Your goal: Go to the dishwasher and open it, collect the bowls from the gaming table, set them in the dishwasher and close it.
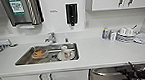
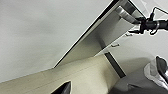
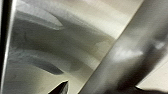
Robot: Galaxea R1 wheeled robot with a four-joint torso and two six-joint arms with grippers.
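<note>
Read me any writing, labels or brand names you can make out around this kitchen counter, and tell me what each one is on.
No text here can be read.
Green and white label on the steel wall dispenser: print too blurred to read.
Small grey mark on the wall beside the black dispenser: illegible.
Bottle on the counter: label too small to read.
Mug in the sink: red pattern, no legible words.
</note>
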